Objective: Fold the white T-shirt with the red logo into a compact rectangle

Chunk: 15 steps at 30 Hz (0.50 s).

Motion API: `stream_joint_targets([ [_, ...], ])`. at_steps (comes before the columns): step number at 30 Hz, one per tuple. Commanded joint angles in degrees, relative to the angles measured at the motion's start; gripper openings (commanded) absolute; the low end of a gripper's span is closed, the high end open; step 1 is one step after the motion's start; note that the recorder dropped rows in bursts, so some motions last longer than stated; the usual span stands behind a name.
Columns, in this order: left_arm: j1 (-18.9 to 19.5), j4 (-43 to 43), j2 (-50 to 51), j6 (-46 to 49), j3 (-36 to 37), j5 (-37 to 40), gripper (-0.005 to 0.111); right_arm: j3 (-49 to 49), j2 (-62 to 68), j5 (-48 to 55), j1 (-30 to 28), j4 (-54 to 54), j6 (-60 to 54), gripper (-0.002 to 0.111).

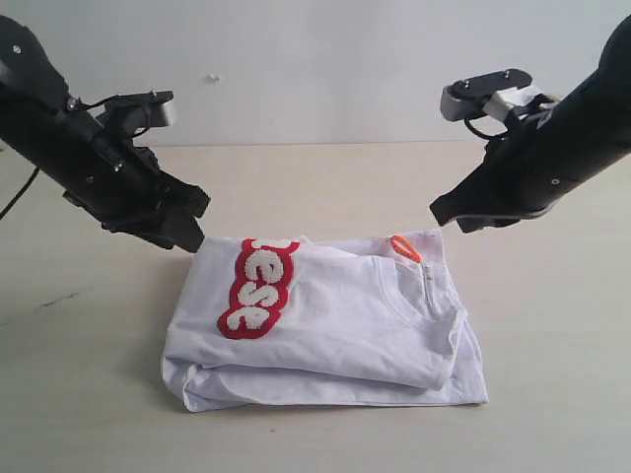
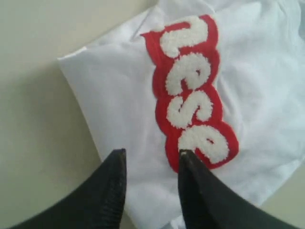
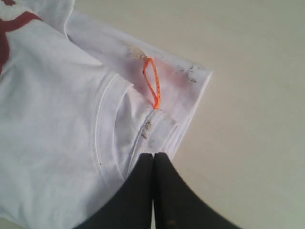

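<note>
Folded white T-shirt [image 1: 335,325] soft, limp, layers probably loose: pinch stacked edge; left gripper [image 2: 152,152] jaws apart, right gripper [image 3: 153,155] jaws closed, empty.

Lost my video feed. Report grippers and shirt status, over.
Left gripper open, hovering by the red logo. Right gripper shut, empty, by the collar. White T-shirt folded, lying on the table. No obstruction in view.

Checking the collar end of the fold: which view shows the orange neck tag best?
Right wrist view: the orange neck tag lies mid-frame, large and sharp. The exterior view shows it small; the left wrist view not at all.
</note>
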Motion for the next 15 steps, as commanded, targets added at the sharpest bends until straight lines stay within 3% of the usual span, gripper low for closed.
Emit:
stream_joint_targets([
  [1,0.12,-1.80,-4.43,-0.47,6.61,-9.17,0.036,0.07,-3.70,-0.24,0.11,-4.04,2.39,0.000],
  [11,0.12,-5.12,-12.47,-0.27,22.91,-27.12,0.036,10.02,-12.93,-8.53,0.11,-6.03,4.69,0.000],
  [15,-1.68,-5.14,-16.36,-0.12,27.34,-34.17,0.036,13.30,-16.55,-11.36,0.11,-6.03,5.08,0.000],
])
